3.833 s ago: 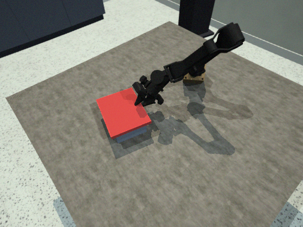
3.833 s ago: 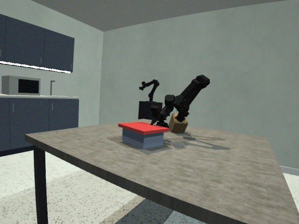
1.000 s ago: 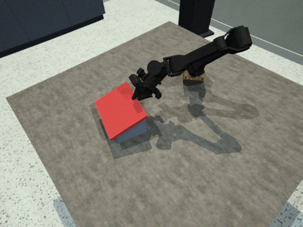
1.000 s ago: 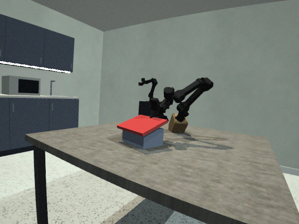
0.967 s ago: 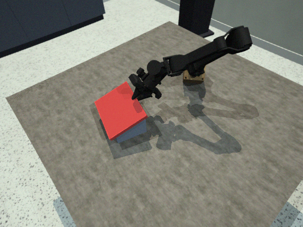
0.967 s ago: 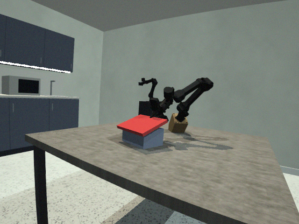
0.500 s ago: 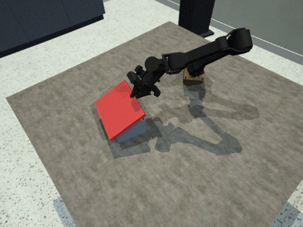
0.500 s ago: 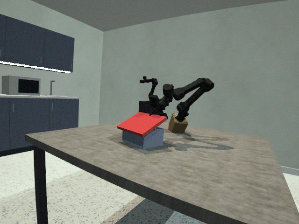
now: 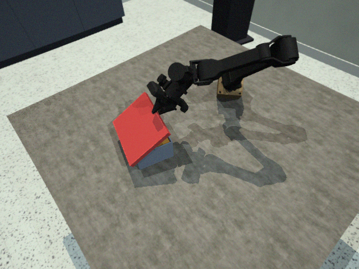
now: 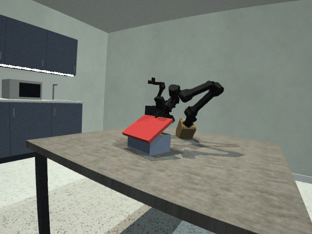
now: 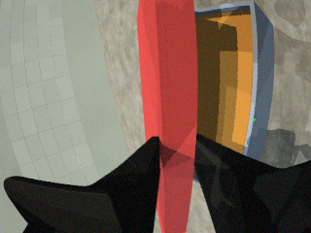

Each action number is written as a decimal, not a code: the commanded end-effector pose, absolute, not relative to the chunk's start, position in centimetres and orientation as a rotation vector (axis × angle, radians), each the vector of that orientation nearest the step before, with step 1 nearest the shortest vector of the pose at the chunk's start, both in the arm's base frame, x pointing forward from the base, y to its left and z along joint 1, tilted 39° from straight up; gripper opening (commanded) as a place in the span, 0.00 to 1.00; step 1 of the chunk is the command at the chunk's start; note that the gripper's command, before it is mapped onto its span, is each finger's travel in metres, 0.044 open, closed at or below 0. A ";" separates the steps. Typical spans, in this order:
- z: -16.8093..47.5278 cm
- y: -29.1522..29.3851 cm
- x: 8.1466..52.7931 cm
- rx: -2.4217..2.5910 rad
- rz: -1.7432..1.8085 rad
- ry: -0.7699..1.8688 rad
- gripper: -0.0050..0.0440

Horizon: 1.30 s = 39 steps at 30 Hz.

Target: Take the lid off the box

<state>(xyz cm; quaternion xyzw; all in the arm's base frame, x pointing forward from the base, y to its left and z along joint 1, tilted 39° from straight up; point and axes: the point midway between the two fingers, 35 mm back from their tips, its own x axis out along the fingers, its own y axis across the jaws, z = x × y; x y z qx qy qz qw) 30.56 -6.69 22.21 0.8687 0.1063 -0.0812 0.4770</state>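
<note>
A red flat lid [image 9: 138, 128] [image 10: 147, 127] [image 11: 170, 84] is tilted up over the blue storage box [image 9: 157, 153] [image 10: 154, 145] [image 11: 260, 97]. Its raised edge is by the arm. Its far low edge still rests on the box rim. The box's orange inside [image 9: 164, 142] [image 11: 233, 78] shows under the raised side. My gripper [image 9: 157, 109] [image 10: 163, 115] [image 11: 175, 142] is shut on the lid's raised edge, one finger on each face.
The arm's tan base block [image 9: 229, 90] [image 10: 185, 128] stands behind the box on the brown table [image 9: 202, 208] [image 10: 201, 176]. A dark pillar [image 9: 231, 17] stands beyond the table's far edge. Kitchen cabinets [image 10: 37, 123] and a microwave [image 10: 21, 89] are off to the left.
</note>
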 end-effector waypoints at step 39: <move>27.3 -9.6 29.0 2.114 -0.189 0.249 0.00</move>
